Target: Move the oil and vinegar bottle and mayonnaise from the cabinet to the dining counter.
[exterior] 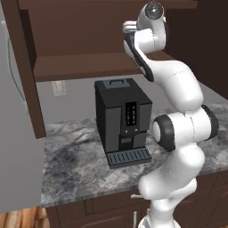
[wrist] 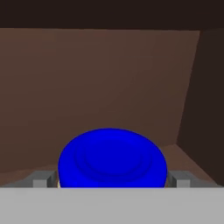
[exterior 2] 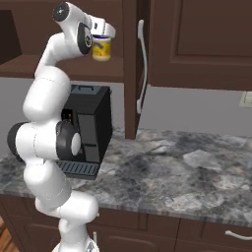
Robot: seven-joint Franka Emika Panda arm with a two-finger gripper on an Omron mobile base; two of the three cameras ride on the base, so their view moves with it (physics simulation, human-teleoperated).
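Note:
The mayonnaise (exterior 2: 102, 49), a yellowish jar with a blue lid (wrist: 112, 157), is held in my gripper above the inner shelf (exterior 2: 83, 74) of the open dark brown cabinet (exterior: 80, 67). My gripper (wrist: 111, 178) reaches into the cabinet from above the jar and is closed on it. One fingertip (wrist: 42, 179) stands at each side of the lid, against it. In the right base view the gripper (exterior 2: 102, 35) sits just over the jar's top. The oil and vinegar bottle and the dining counter are out of view.
A black coffee machine (exterior: 122, 120) stands on the grey-marbled wall counter (exterior: 71, 164) under the shelf. The cabinet's open door (exterior 2: 130, 69) with its silver handle (exterior 2: 141, 64) hangs just right of the jar. Another door leaf (exterior: 26, 71) stands at the left.

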